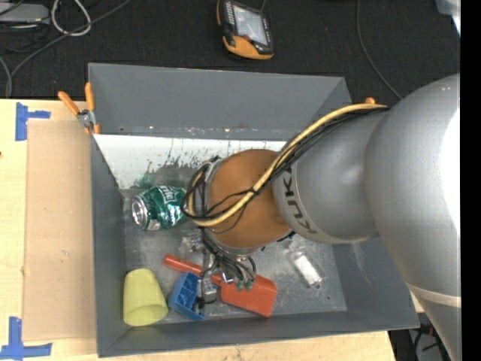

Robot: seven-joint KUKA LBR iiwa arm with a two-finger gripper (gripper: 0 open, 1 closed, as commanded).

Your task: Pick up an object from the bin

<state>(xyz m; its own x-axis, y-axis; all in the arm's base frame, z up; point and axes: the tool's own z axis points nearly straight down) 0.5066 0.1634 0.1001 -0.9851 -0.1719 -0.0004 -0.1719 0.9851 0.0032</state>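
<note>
the gripper (213, 283) hung low at six o'clock in the grey metal bin (218, 119). it sat between a studded blue plastic brick (184, 296) at its eight o'clock and a flat orange-red wedge (249, 296) at its four. i couldn't tell whether it was spread or closed. a crumpled green can (158, 207) lay at its ten o'clock.

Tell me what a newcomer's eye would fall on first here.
The big silver arm reaching in from the right grabs the eye first, its orange wrist cover and looped cables over the middle of the grey bin. Next come the bright things on the bin floor: a crushed green can at the left, a yellow cup in the near left corner, and a blue block beside an orange-red piece under the wrist.
</note>
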